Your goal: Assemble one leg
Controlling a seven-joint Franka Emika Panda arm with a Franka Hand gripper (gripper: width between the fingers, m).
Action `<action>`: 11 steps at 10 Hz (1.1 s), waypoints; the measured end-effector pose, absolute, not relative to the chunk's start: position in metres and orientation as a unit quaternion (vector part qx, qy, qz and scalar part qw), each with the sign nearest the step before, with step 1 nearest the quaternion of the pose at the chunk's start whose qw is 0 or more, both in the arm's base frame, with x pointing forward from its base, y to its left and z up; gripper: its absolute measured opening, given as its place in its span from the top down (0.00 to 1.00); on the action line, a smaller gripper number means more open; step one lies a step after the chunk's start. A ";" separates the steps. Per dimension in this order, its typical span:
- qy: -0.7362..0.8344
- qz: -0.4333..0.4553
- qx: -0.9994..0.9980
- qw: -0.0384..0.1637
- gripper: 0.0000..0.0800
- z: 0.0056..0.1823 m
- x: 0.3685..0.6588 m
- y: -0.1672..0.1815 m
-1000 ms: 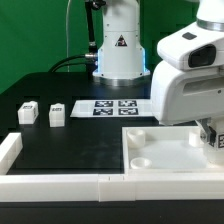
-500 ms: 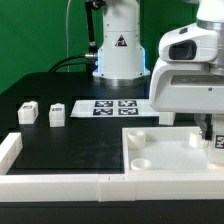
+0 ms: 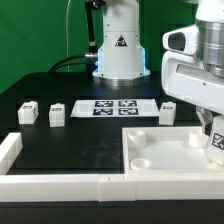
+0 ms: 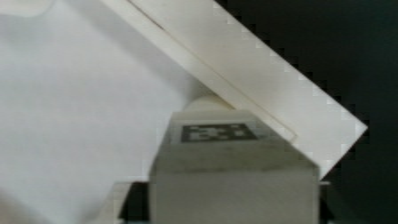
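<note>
The leg (image 4: 221, 150) sits clamped in the claw (image 4: 222, 205), marker face up toward the wrist camera. A dark finger (image 4: 125, 203) presses each side of the block, so the claw is closed on it and only as wide as the leg. The leg is at the raised rim of the panel (image 4: 89, 100), over the panel's end at the exterior view's right; whether it touches the panel cannot be told. The arm (image 3: 195, 70) comes in from the exterior view's right, wrist pointing down and its bulky white body above the panel. Three other legs lie flat on the black worktop (image 3: 90, 140): second leg (image 3: 168, 112) just beside the marker board (image 3: 112, 107), third leg (image 3: 56, 114) and fourth leg (image 3: 28, 112) well apart at the left. Long white bars (image 3: 60, 185) line the front edge.
</note>
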State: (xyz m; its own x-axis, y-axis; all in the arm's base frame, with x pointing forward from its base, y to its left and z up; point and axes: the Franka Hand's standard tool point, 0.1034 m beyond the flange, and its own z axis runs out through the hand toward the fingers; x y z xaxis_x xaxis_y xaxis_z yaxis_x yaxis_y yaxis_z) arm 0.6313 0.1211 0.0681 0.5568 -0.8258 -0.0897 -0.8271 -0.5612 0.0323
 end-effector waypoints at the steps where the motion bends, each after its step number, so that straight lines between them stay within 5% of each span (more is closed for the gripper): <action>1: 0.510 0.048 -0.859 0.005 0.64 0.068 0.631 0.121; 3: 0.488 0.047 -0.872 0.006 0.64 0.068 0.631 0.121; 5: 0.471 0.048 -0.881 0.008 0.26 0.068 0.631 0.124; 11: 0.080 0.041 -0.996 0.019 0.19 0.067 0.627 0.128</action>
